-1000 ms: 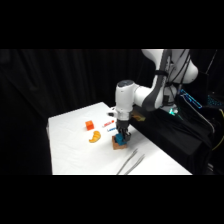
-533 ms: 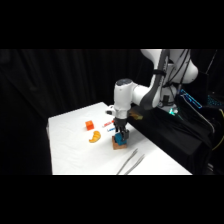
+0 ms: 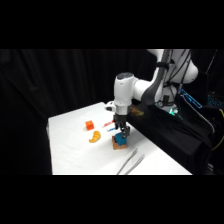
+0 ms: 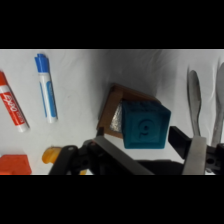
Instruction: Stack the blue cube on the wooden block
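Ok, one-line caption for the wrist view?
Open gripper above the blue cube on the wooden block, two markers and tongs alongside.

A white bench (image 3: pixel 75 150) carries a few loose things. An orange-red cube (image 3: pixel 90 125) sits near its middle, and an orange crescent piece (image 3: pixel 94 136) lies just beside that cube, toward the front. To the right of the cube lie a red marker (image 4: pixel 12 107) and a blue marker (image 4: pixel 46 87), side by side, not touching. Metal tongs (image 3: pixel 130 162) lie well apart from the cube, near the bench's front edge.
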Robot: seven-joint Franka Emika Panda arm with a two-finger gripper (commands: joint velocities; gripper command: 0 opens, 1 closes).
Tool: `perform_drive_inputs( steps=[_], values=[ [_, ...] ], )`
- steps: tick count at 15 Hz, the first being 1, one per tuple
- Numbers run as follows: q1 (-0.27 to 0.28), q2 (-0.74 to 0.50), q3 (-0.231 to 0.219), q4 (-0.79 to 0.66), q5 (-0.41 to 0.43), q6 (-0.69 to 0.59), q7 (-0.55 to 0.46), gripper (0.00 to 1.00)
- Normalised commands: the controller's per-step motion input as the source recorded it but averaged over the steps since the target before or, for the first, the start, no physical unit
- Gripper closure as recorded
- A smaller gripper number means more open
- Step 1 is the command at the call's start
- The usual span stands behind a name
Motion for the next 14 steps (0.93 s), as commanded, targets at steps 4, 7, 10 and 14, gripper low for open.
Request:
perform_drive_inputs(
  steps=[4,7,10,14],
  values=[
    [-0.077,-0.42,0.141,-0.05,0.135,-0.38,-0.19,0.0],
    [-0.11,-0.34,0.107,0.08,0.195,-0.43,-0.27,0.0],
    [-0.13,-0.26,0.062,0.19,0.112,-0.46,-0.19,0.0],
    [-0.127,-0.11,0.037,0.29,0.065,-0.45,-0.13,0.0]
  ],
)
